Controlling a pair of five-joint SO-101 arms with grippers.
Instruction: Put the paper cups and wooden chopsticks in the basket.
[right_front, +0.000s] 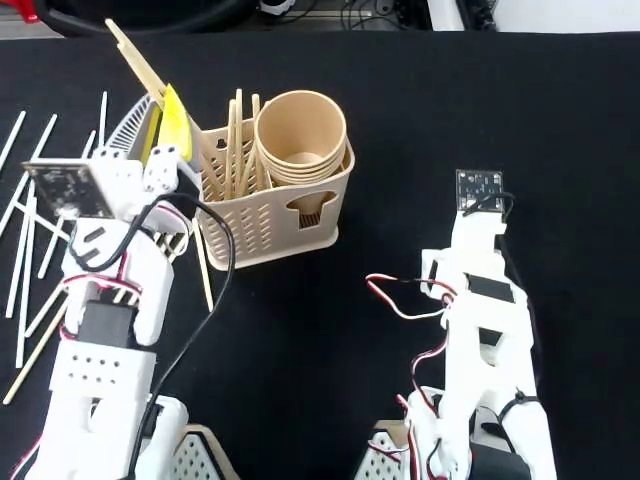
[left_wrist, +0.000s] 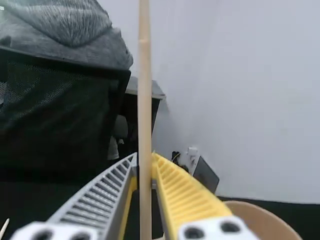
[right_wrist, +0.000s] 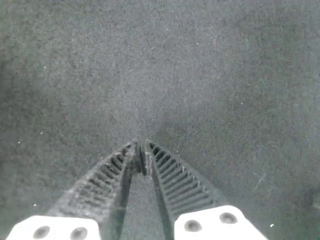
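A beige slatted basket (right_front: 275, 222) stands on the black table and holds several stacked paper cups (right_front: 301, 133) and several wooden chopsticks (right_front: 235, 140). My left gripper (right_front: 160, 112) is raised just beside the basket's left end, shut on two wooden chopsticks (right_front: 137, 60) that stick up and away from it. In the left wrist view the chopsticks stand clamped between the grey and yellow fingers (left_wrist: 175, 192), with a cup rim (left_wrist: 260, 220) below. More loose chopsticks (right_front: 25, 250) lie at the table's left. My right gripper (right_wrist: 140, 155) is shut over bare black cloth, its arm (right_front: 480, 290) at the right.
One chopstick (right_front: 203, 268) leans on the table against the basket's front left corner. A dark mesh chair (left_wrist: 55, 110) and a white wall stand beyond the table's far edge. Open black cloth (right_front: 420, 110) lies right of the basket.
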